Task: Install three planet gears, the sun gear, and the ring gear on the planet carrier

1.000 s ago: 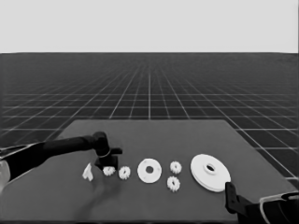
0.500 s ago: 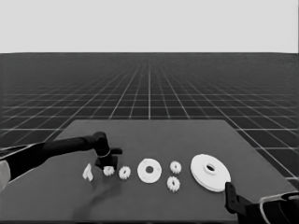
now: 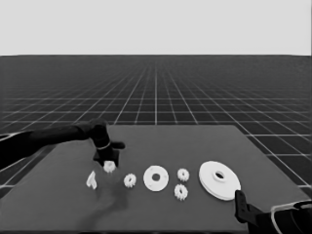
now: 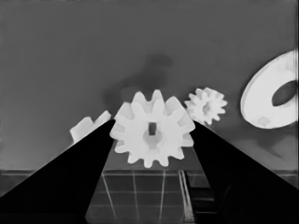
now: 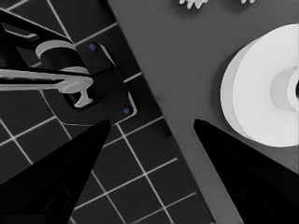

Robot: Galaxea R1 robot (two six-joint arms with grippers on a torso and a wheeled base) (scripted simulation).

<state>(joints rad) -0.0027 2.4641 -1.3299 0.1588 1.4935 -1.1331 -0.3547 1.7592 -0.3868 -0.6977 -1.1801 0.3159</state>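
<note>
— On the counter, going from the biggest part down: what do you have?

— I have the larger round part toward the right end, then the smaller round part near the middle, lying flat and bare, with nothing set on it yet. Two gears sit between those two, one farther back and one nearer me. A third gear lies just to the left of the smaller round part, and a thin white piece lies farther left again.

— And the fourth gear?

— My left fingers are pinching that gear: in the left wrist view one black finger presses each side of its toothed rim. It faces the camera, its slotted bore open to view.

— Which way must it go?

— From the head view, the smaller round part lies to the right of the held gear and a little nearer me, with the third gear between them. I judge the left arm is the nearer one for this placement; it reaches in from the left edge, wrist bent down over the counter's left part.

— The right arm?

— Parked at the lower right corner, its fingers spread and holding nothing, beside the counter's edge.
</note>
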